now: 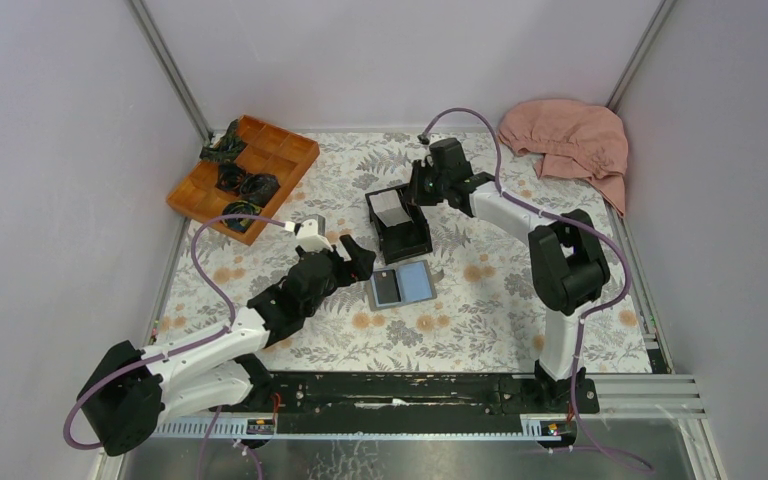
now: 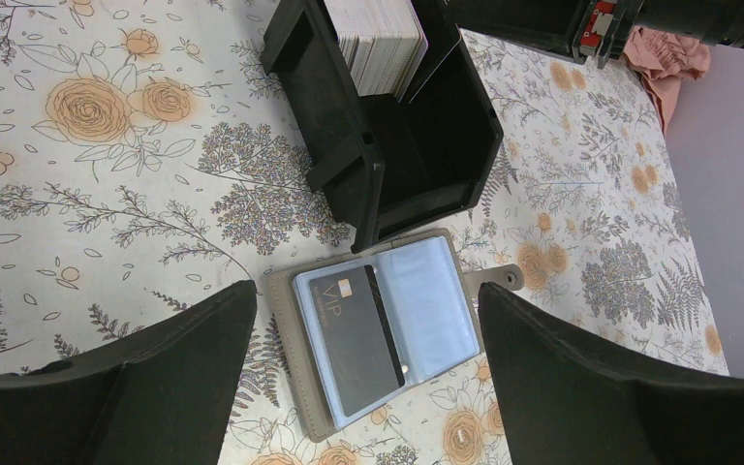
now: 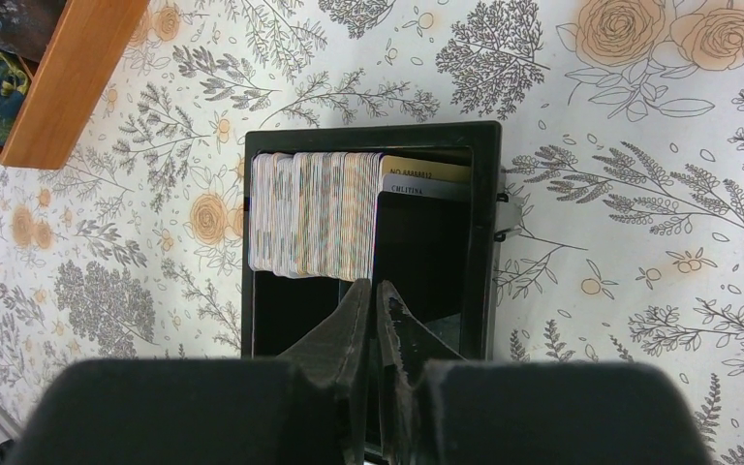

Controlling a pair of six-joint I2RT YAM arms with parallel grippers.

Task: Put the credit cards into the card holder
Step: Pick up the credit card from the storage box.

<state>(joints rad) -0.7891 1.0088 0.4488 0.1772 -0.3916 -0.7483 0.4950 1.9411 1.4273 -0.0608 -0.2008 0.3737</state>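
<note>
Plain lilac walls [image 1: 60, 150], floral tablecloth [image 1: 480, 330], metal corner posts [image 1: 171, 70]

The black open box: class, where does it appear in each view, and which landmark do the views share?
Top external: black box mid-table, near the picture's centre.
Left wrist: black box at top centre.
Right wrist: black box fills the centre.
Shared landmark: the stack of credit cards standing inside it.
</note>
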